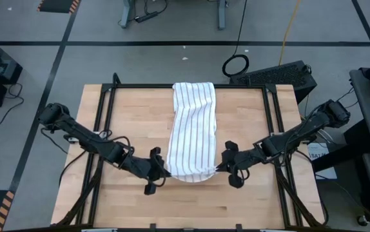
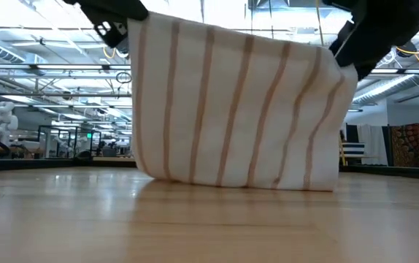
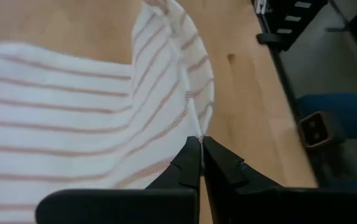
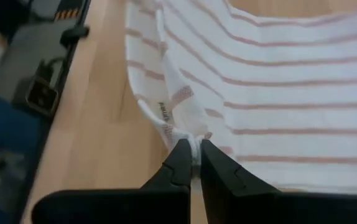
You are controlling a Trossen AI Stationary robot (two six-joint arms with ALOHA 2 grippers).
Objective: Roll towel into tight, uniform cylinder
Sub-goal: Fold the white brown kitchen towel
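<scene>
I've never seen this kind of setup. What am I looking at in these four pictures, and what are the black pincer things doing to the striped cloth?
These are four cameras on one robot with two dark arms at a wooden table. One camera looks straight down, one sits at table-top height, and one rides on each wrist. The only item on the table is the towel, white with thin stripes, lying lengthwise down the middle. Each arm ends in a two-finger tool. The left tool is shut on the towel's near left corner, and the right tool is shut on the near right corner. The wrist views show each pinch close up. In the low view that near edge is lifted, hanging like a curtain between the two arms.
</scene>
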